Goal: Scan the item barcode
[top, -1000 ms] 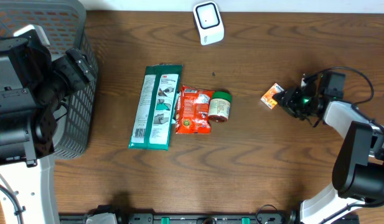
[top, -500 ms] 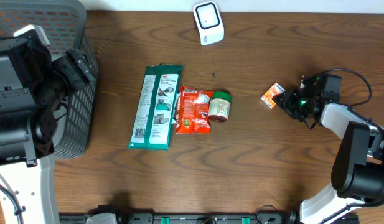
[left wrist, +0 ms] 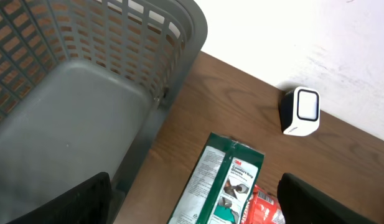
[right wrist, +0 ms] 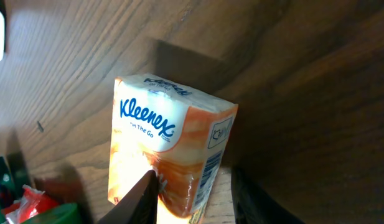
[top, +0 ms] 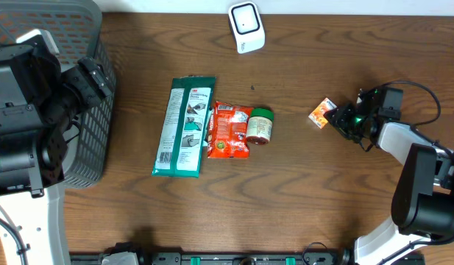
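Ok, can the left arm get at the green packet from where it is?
Probably yes. The left gripper hangs open by the rim of the basket, and the green packet lies flat on the table just past it, with nothing standing between them.

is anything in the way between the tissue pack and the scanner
Nothing visible: bare table runs from the tissue pack to the scanner. The jar and red packet lie further left, off that line. The right gripper is partly open at the pack's end.

Kleenex pack (right wrist: 170, 140) at the tool (right wrist: 193, 190)
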`<action>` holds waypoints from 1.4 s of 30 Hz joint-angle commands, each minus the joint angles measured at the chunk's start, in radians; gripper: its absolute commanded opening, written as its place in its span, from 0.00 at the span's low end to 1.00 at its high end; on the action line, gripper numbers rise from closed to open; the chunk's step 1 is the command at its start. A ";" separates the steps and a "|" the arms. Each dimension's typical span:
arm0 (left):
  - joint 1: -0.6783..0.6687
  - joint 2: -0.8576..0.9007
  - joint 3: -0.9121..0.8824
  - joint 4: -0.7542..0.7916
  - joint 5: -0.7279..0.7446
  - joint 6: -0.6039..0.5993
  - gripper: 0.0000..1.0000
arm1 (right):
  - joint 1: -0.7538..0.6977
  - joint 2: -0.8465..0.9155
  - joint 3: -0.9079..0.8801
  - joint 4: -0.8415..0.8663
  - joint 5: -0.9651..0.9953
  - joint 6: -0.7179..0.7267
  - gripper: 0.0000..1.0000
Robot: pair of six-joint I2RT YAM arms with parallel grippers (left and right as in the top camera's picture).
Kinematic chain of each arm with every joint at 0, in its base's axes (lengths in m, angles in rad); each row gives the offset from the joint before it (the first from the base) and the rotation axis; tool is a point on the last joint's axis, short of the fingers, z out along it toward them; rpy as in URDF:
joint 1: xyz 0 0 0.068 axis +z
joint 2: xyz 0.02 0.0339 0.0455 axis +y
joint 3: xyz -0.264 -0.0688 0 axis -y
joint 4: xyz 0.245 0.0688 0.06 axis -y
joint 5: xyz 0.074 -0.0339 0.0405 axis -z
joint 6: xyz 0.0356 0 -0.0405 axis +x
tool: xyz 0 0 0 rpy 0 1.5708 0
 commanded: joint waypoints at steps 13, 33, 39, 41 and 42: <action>0.004 0.002 0.000 -0.002 0.006 0.009 0.85 | 0.085 -0.011 -0.019 0.025 0.112 0.021 0.15; 0.004 0.002 0.000 -0.002 0.006 0.009 0.85 | 0.184 -0.155 0.370 -0.612 0.412 -0.257 0.01; 0.004 0.002 0.000 -0.002 0.006 0.009 0.85 | 0.389 -0.138 0.382 -0.732 0.795 -0.264 0.01; 0.004 0.002 0.000 -0.002 0.006 0.009 0.85 | 0.524 -0.115 0.382 -0.774 1.113 -0.271 0.01; 0.004 0.002 0.000 -0.002 0.006 0.009 0.86 | 0.555 -0.108 0.381 -0.773 1.170 -0.280 0.01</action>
